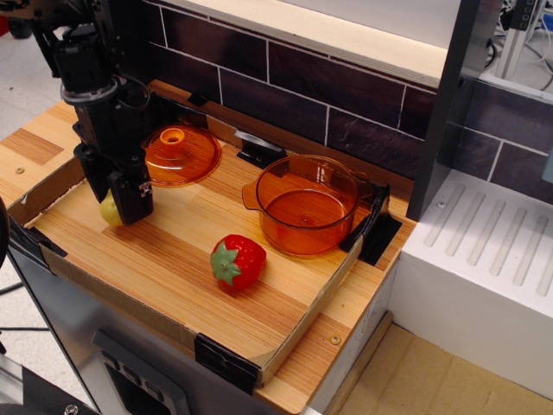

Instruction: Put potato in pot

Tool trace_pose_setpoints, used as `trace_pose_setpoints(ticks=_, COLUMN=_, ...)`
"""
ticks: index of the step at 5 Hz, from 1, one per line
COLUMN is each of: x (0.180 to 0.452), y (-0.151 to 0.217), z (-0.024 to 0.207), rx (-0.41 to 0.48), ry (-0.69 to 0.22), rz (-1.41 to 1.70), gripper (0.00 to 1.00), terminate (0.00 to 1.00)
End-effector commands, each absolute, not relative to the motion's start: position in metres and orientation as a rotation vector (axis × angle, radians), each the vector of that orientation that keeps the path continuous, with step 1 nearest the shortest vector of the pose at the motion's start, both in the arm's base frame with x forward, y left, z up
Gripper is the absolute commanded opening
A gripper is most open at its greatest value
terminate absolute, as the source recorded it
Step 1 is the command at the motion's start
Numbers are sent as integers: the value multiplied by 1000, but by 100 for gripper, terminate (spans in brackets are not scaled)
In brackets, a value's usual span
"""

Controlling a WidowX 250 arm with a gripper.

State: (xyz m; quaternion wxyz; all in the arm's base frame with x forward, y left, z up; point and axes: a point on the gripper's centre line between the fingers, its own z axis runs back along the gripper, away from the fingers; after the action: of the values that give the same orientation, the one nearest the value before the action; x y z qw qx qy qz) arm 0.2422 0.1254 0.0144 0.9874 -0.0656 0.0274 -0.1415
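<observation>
The potato [109,210] lies at the left end of the wooden tray. Only a pale yellow-green sliver of it shows beside the black gripper [119,203]. The gripper has come down over the potato with its jaws apart, one finger [136,194] in front of it and one behind. I cannot see the fingers pressing on it. The pot [307,203] is transparent orange and stands upright and empty at the tray's back right, well away from the gripper.
An orange domed lid [177,154] with a knob lies just behind the gripper. A red strawberry [238,261] lies mid-tray, between gripper and pot. The tray has a low cardboard rim [130,290]. A dark tiled wall [294,86] stands behind and a white ribbed drainboard [484,259] to the right.
</observation>
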Motion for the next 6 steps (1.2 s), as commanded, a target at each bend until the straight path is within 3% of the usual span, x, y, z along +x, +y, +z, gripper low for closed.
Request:
trace_pose_setpoints(ticks=1, x=267, y=125, z=98, rx=-123, ry=-76, rz=-187, gripper=0, terminate=0)
trace_pose_setpoints(ticks=2, x=270, y=105, z=120, rx=-144, ry=-100, rz=-175, gripper=0, terminate=0)
trace_pose_setpoints(ticks=3, x=277, y=73, z=118, rx=-146, ry=-118, rz=-159, gripper=0, terminate=0)
trace_pose_setpoints(ticks=6, x=313, y=-2, z=77, rx=-122, ry=-63, rz=-136, gripper=0, terminate=0)
